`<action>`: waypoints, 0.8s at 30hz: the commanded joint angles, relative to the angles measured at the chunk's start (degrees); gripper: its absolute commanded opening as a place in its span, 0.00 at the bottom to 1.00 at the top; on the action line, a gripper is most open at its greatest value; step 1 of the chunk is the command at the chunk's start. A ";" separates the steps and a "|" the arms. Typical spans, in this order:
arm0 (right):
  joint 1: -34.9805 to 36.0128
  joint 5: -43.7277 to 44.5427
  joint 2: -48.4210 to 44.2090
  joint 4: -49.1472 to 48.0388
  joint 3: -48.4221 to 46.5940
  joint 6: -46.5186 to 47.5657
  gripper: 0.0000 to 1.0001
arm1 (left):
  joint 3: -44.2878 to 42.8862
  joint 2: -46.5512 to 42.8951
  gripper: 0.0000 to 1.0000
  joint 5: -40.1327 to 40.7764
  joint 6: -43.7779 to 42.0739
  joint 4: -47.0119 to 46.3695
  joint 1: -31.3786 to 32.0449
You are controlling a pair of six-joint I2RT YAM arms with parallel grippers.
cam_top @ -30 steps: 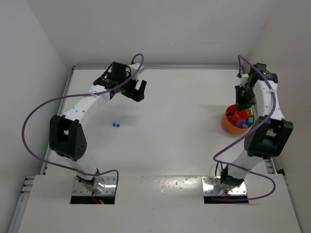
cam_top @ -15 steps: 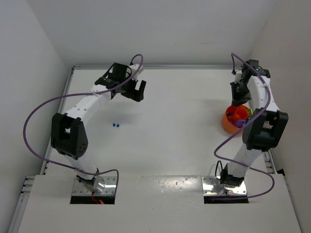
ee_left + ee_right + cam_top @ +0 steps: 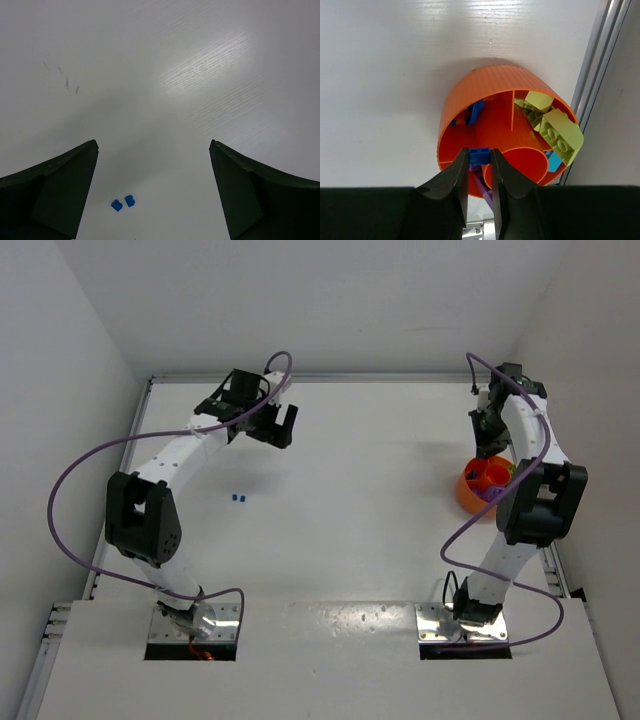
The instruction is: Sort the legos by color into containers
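Note:
The round orange tub (image 3: pixel 470 95) with inner dividers stands at the table's right edge (image 3: pixel 472 492). It holds lime green bricks (image 3: pixel 555 130), blue bricks (image 3: pixel 474 111), a teal brick (image 3: pixel 552 161) and a purple one (image 3: pixel 481 182). My right gripper (image 3: pixel 480 156) is shut on a small blue brick (image 3: pixel 479 155), held just above the tub's near compartments. Two tiny blue bricks (image 3: pixel 123 203) lie side by side on the table (image 3: pixel 238 498). My left gripper (image 3: pixel 152 145) is open and empty, well above and beyond them (image 3: pixel 273 425).
A metal rail (image 3: pixel 597 75) runs along the table's right edge right beside the tub. White walls close in the table at the back and sides. Purple cables loop from both arms.
My right arm has shifted slightly, keeping the gripper with the blue brick over the tub. The left gripper has shifted slightly.

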State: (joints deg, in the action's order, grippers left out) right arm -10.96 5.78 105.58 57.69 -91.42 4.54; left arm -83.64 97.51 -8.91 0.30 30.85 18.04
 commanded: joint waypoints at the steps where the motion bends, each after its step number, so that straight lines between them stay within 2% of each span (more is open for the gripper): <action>1: 0.50 2.30 -0.55 -1.35 -0.08 0.91 0.21 | -1.53 -0.40 1.00 0.82 0.58 -0.18 -0.64; 5: 0.50 2.30 -0.55 -1.35 0.45 1.44 0.28 | -1.53 0.13 1.00 1.35 0.58 0.35 -0.64; 9: 1.03 1.78 -1.08 -1.35 0.45 1.44 0.40 | -2.06 0.13 1.00 1.35 0.58 0.35 -0.64; 11: 1.03 1.78 -1.08 -1.35 0.45 1.44 0.41 | -2.06 0.13 1.00 1.35 0.58 0.35 -0.64; 14: 1.03 -0.06 -1.08 -1.35 -0.25 1.44 0.41 | -1.53 -0.56 1.00 1.35 0.06 0.35 -1.17; 17: 1.03 -6.12 -2.22 -0.13 -2.88 1.44 0.48 | 2.59 -4.06 1.00 -2.33 -1.69 0.27 -4.41; 21: 2.08 -15.17 -4.32 0.40 -3.42 0.91 0.60 | 9.71 -8.65 0.88 -6.12 -8.09 0.69 -10.03; 23: 3.57 -15.71 -4.33 0.40 -3.42 0.91 0.67 | 11.65 -9.18 0.77 -4.11 -10.13 2.28 -12.50; 24: 3.58 -15.71 -4.33 0.40 -3.42 0.91 0.69 | 11.65 -9.18 0.69 -2.88 -11.36 3.85 -13.20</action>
State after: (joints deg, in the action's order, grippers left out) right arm -8.86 -4.84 104.64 57.98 -92.33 5.50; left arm -72.73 91.22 -12.19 -5.67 32.45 6.94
